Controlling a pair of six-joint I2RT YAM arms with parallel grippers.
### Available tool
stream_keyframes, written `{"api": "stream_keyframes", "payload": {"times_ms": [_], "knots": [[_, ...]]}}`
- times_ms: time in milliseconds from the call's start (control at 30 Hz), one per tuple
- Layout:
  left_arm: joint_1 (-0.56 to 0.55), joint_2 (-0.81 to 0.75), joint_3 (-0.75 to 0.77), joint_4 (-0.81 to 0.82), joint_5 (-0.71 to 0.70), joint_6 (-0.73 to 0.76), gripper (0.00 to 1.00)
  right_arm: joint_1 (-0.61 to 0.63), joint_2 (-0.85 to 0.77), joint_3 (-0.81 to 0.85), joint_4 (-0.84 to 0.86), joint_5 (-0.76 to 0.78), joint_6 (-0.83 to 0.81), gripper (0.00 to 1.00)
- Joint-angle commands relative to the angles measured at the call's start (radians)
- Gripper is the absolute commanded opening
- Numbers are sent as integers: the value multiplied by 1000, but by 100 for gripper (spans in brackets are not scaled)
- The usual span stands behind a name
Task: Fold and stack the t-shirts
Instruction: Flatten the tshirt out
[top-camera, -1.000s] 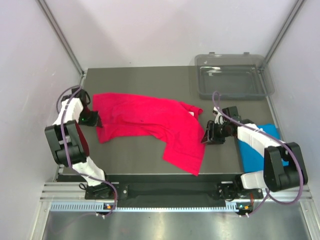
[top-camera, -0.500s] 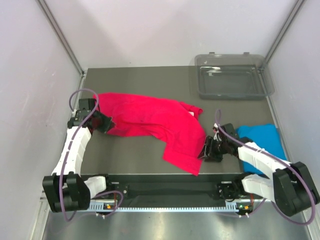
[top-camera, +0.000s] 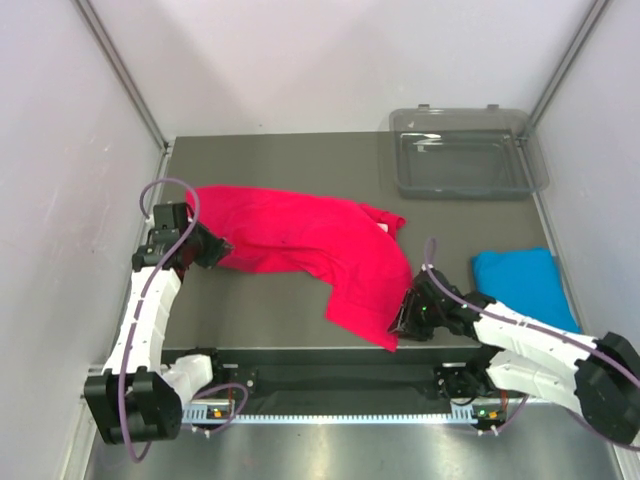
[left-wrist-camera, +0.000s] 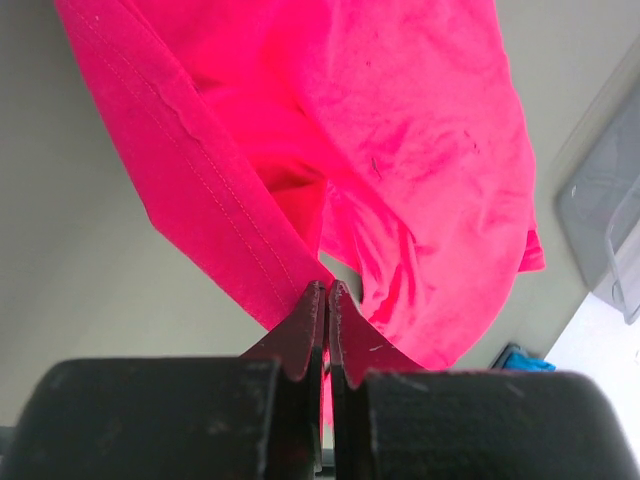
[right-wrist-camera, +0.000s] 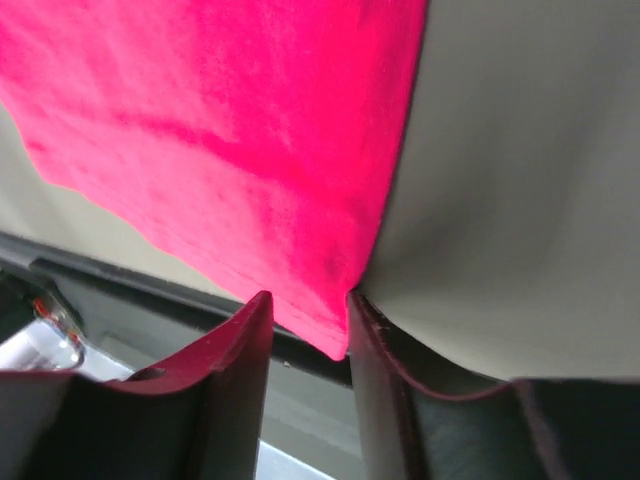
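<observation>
The crimson-pink t-shirt (top-camera: 300, 240) lies spread and rumpled across the table, one part trailing toward the front edge. My left gripper (top-camera: 212, 248) is shut on its left hem, and a sliver of pink cloth shows between the closed fingertips (left-wrist-camera: 316, 300). My right gripper (top-camera: 402, 318) sits at the shirt's near right corner (right-wrist-camera: 335, 335). Its jaws stand apart with that corner between them, the left finger clear of the cloth. The sky blue t-shirt (top-camera: 525, 285) lies folded at the right, behind the right arm.
A clear grey plastic tray (top-camera: 400, 185) stands at the table's back right corner, also visible in the left wrist view as the tray (left-wrist-camera: 600, 210). The table's front edge and black rail (top-camera: 330, 375) run just below the right gripper. Side walls close in left and right.
My right gripper has come down toward the front edge and onto the pink shirt's near corner, its jaws narrowing. The left gripper moved in over the shirt's left hem, pulling it along, then held.
</observation>
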Motion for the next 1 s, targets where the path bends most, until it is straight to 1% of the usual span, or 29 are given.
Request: {"api": "stream_keyframes", "payload": {"times_ms": [0, 67, 100, 167, 267, 333, 467, 567, 600, 667, 700, 767, 800, 833, 900, 933, 967], "knots": [[-5, -35, -13, 30, 23, 21, 0, 100, 91, 72, -30, 174, 113, 34], [-7, -52, -16, 28, 23, 18, 0, 179, 134, 139, -117, 282, 131, 35], [-7, -60, -24, 28, 23, 15, 0, 202, 163, 157, -166, 310, 147, 37], [-8, -66, -28, 33, 25, 11, 0, 246, 182, 194, -207, 371, 174, 39], [-7, -71, -45, 49, 31, 1, 0, 308, 211, 227, -251, 420, 200, 40], [-7, -75, -51, 62, 35, -3, 0, 325, 228, 240, -280, 438, 219, 41], [-8, -78, -56, 65, 32, 1, 0, 346, 257, 222, -259, 439, 242, 39], [-7, -80, -55, 63, 34, 6, 0, 346, 306, 190, -178, 412, 242, 31], [-8, -81, -53, 62, 37, 3, 0, 346, 329, 185, -137, 404, 242, 22], [-7, -84, -48, 56, 38, 0, 0, 346, 350, 182, -119, 398, 248, 15], [-8, -87, -42, 53, 40, -2, 0, 346, 356, 188, -121, 410, 248, 9], [-8, -91, -27, 43, 43, -2, 0, 343, 347, 211, -128, 453, 237, 2], [-8, -94, -19, 42, 43, 0, 0, 340, 341, 225, -154, 474, 233, 0], [-7, -95, -12, 40, 46, 3, 0, 333, 334, 262, -174, 496, 228, 0], [-7, -101, 25, 40, 51, 24, 0, 290, 289, 305, -220, 559, 169, 0], [-7, -101, 43, 40, 48, 35, 0, 268, 268, 358, -228, 574, 124, 0], [-7, -100, 86, 40, 31, 44, 0, 221, 248, 394, -243, 614, 48, 0]]}}
